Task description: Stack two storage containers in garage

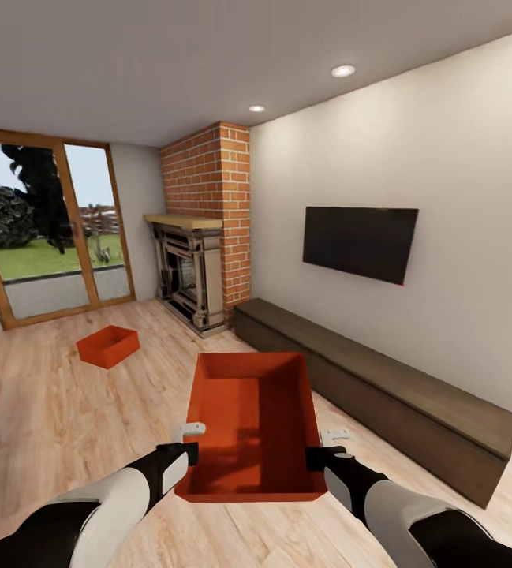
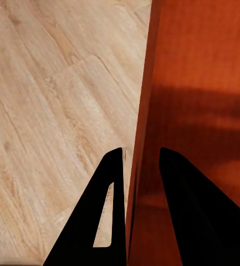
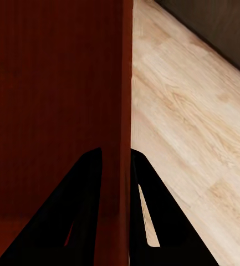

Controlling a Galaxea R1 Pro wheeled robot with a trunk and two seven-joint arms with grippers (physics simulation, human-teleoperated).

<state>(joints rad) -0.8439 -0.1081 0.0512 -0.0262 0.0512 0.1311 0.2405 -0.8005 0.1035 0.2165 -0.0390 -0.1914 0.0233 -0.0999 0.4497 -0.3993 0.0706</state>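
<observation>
Wood plank floor (image 1: 42,410), light-toned, fills the lower half of the head view; cream walls (image 1: 461,237) above it, so this is the living room. Glass doors (image 1: 50,229) in wood frames sit at the upper left, grass and trees behind them. Red-brick fireplace (image 1: 208,221) stands at centre, in the corner. Long dark low cabinet (image 1: 382,394) runs along the right wall from centre to lower right, with a black wall TV (image 1: 360,241) mounted above it.

Held container (image 1: 252,422): orange-red, open-topped, lower centre of the head view, raised off the planks between both arms, long axis pointing away from the camera. Second container (image 1: 109,345): same colour, sits on the floor at centre left, well apart from the first, near the glass doors.

Left gripper (image 1: 184,450): at the held container's left wall, near its closer end. Left wrist view shows the two black fingers (image 2: 106,210) straddling the wall (image 2: 144,138), one outside, one inside, narrow gap, pinching the rim.

Right gripper (image 1: 323,454): at the opposite wall, level with the left one. Right wrist view shows its fingers (image 3: 153,205) either side of that wall (image 3: 125,83), closed down on it likewise.
</observation>
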